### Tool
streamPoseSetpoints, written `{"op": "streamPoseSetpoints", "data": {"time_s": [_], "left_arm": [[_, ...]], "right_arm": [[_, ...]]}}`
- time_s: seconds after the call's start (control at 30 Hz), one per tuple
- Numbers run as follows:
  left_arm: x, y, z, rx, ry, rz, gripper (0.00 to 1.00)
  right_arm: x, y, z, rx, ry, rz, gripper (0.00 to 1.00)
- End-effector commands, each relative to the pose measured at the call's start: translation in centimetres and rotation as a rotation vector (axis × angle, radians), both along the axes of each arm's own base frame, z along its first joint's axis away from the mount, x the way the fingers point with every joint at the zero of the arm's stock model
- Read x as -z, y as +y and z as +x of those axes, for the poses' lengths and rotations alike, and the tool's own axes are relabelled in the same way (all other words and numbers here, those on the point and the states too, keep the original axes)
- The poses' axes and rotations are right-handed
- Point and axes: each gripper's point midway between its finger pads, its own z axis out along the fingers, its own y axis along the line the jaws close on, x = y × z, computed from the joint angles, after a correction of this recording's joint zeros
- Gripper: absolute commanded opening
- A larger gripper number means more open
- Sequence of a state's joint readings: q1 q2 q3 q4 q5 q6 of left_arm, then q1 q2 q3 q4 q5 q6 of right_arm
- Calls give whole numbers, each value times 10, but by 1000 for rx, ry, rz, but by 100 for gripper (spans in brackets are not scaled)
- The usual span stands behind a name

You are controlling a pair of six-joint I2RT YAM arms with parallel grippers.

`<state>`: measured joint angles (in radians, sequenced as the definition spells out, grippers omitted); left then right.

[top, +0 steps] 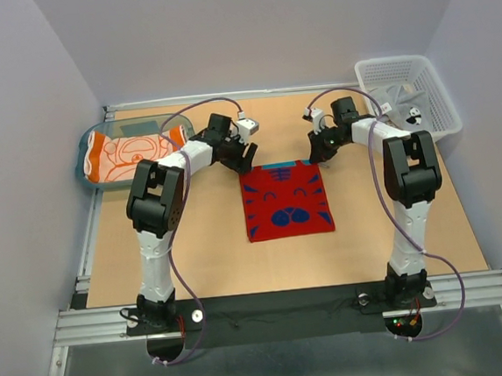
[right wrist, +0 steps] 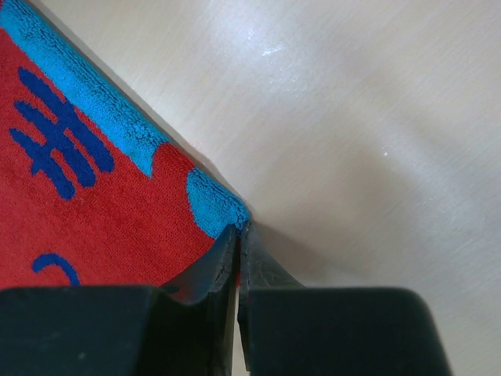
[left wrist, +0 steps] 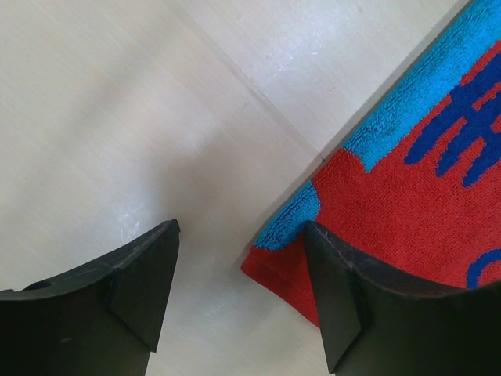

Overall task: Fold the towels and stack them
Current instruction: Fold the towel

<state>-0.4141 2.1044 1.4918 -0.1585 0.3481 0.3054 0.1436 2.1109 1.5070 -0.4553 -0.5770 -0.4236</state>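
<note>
The red towel (top: 286,204) lies flat on the counter (top: 194,246). At its far-right corner the right gripper (right wrist: 239,233) is clenched on the blue-edged tip. At its far-left corner the left gripper (left wrist: 243,235) stands released, 1 finger over the cloth, 1 over bare counter beside it. Well left of the red towel, an orange towel (top: 134,152) sits in a tray (top: 82,172).

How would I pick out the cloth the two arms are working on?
Look at the middle of the wooden table. The red towel lies flat there, with dark blue marks and a light blue far edge. The orange towel sits apart, in the tray at left.
</note>
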Motion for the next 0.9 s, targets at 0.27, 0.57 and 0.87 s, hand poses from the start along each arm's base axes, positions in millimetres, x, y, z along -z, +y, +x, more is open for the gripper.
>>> {"op": "streamPoseSetpoints", "data": {"time_s": [0.27, 0.57, 0.87], "left_arm": [[8, 0, -18, 34, 117, -12, 64], [16, 11, -33, 11, 166, 26, 58], [26, 19, -46, 3, 203, 61, 52]], "right_arm": [[0, -4, 7, 9, -7, -34, 0], [-1, -6, 5, 16, -10, -45, 0], [-1, -5, 3, 12, -4, -36, 1]]}}
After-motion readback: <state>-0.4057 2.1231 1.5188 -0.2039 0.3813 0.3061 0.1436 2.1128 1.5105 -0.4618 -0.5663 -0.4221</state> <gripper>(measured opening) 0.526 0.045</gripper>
